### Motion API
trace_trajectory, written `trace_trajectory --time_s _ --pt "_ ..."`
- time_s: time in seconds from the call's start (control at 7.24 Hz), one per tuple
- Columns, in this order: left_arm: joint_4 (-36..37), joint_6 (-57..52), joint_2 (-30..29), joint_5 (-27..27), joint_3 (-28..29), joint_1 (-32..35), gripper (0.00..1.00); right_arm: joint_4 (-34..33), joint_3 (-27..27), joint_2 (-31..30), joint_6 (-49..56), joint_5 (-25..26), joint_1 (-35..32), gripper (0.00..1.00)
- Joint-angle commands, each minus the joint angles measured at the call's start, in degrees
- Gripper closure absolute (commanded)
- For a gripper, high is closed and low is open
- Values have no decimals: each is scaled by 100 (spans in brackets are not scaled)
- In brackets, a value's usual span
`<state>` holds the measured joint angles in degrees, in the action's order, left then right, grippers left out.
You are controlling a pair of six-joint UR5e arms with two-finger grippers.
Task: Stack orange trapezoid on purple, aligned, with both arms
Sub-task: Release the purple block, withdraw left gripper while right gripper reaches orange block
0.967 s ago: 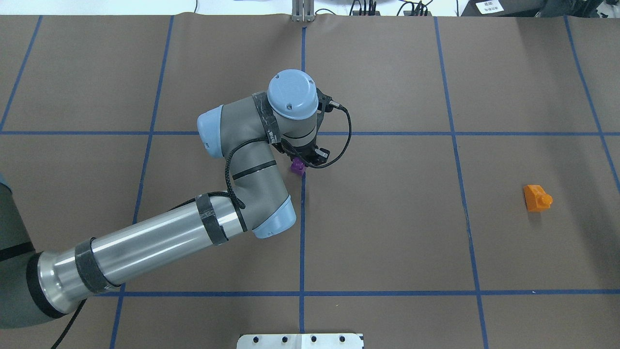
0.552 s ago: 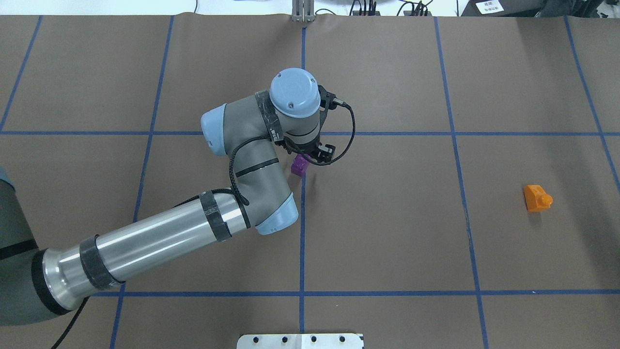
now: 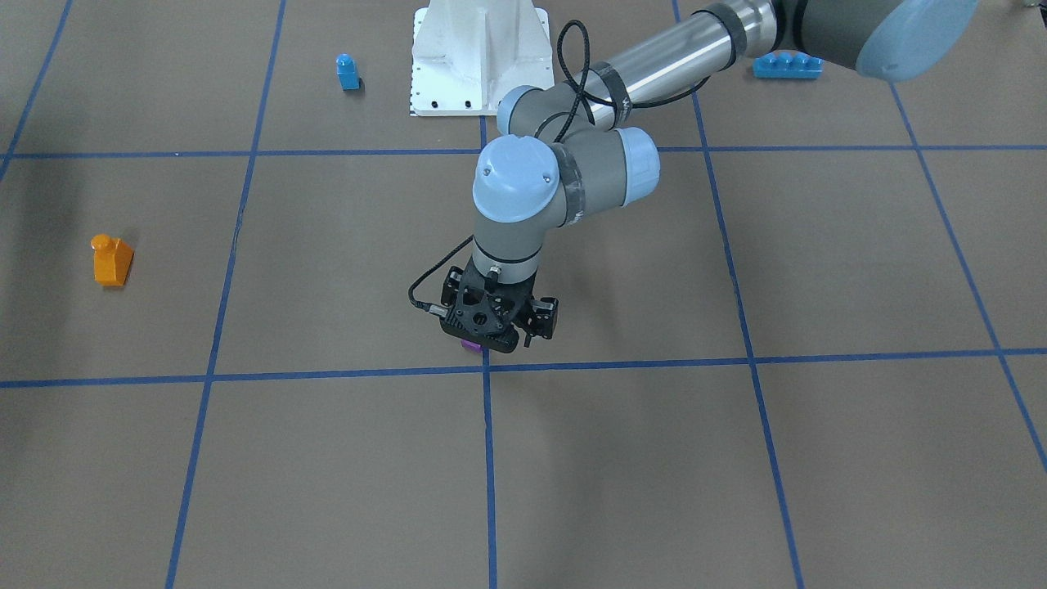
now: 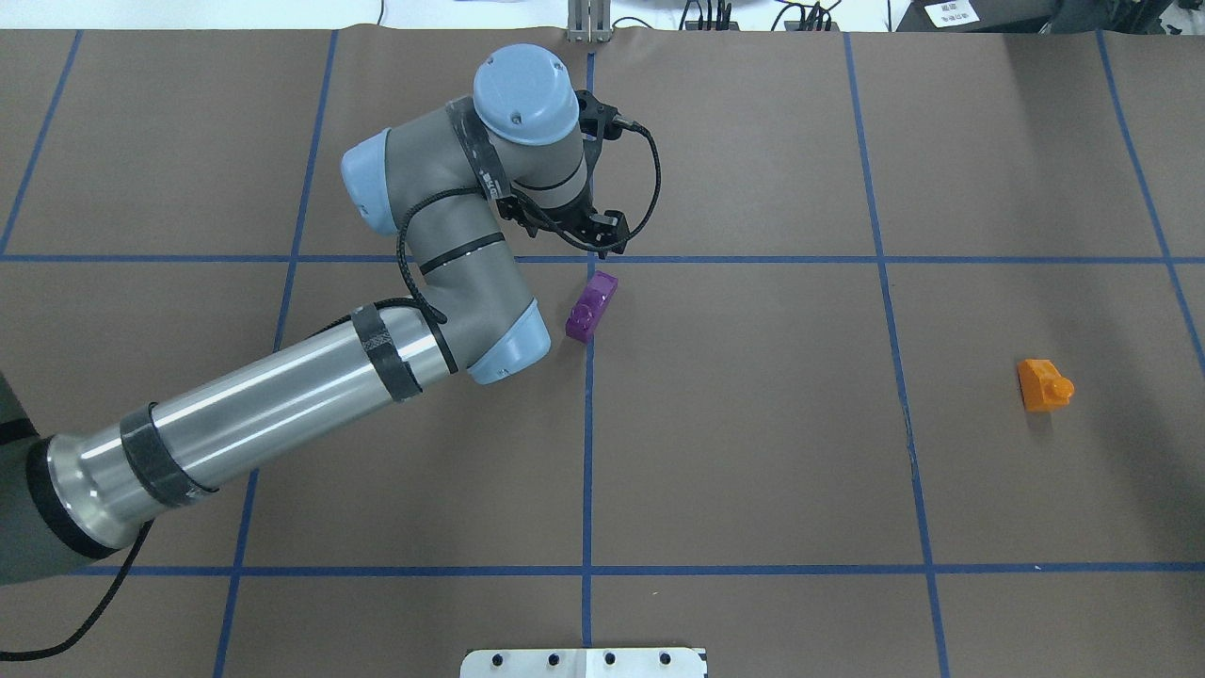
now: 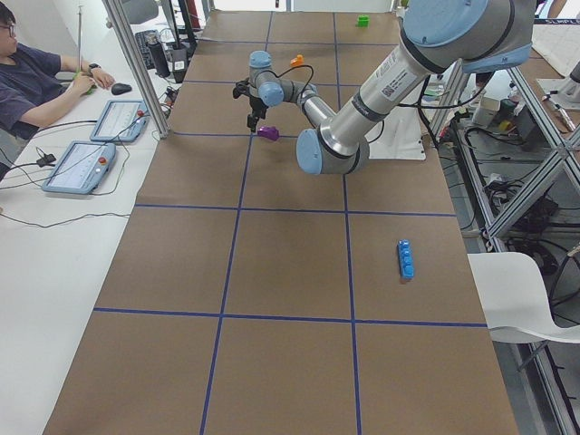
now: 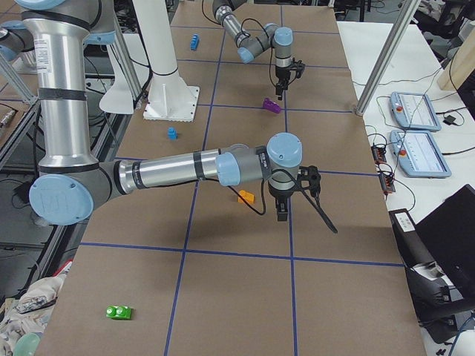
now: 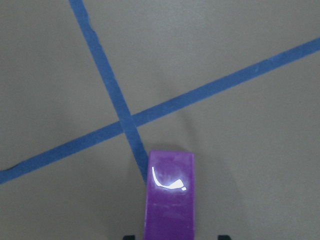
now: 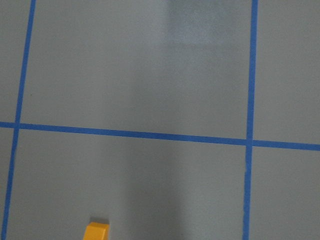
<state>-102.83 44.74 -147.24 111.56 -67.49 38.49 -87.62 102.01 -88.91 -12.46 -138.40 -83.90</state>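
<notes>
While the left gripper [image 3: 501, 337] is hanging over the table [image 3: 736, 458], the purple [image 3: 469, 346] is peeking out under it and the orange [image 3: 111, 260] is lying far off to the robot's right. Overhead, the purple is lying flat, free of the gripper. At the left wrist, dark fingertips [image 7: 129, 237] are standing wider apart than it. From the right end, the right gripper [image 6: 282, 213] is hovering by the orange; its fingers, I cannot tell.

A robotics lab — a long table [image 5: 290, 362] papered brown and gridded with blue tape [image 4: 586, 452], aluminium framing [image 5: 136, 63] beside it, jointed industrial arms [image 6: 178, 170] above — and an operator [image 5: 32, 77] seated at a side desk [image 5: 36, 272] with two teach pendants [image 5: 78, 167].
</notes>
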Motion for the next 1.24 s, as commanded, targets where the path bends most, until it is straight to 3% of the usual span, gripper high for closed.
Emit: trace_trajectory --time_s 0.0,0.28,0.41,0.69,1.1 --pt "157 8 19 556 -88 473 0 452 432 -82 -1253 346 828 0" --pt "1391 -87 89 831 -910 879 0 2284 407 -669 -3236 1005 1811 0" --pt "1841 -280 307 832 -1367 1002 0 2354 381 -758 -3524 1042 2164 0" --pt "2074 -850 1167 884 -2265 1396 0 2546 381 -820 -3895 1348 2657 0" --pt "2066 -950 1311 1025 -2347 1495 0 2732 136 -1005 -3843 1570 3168 0"
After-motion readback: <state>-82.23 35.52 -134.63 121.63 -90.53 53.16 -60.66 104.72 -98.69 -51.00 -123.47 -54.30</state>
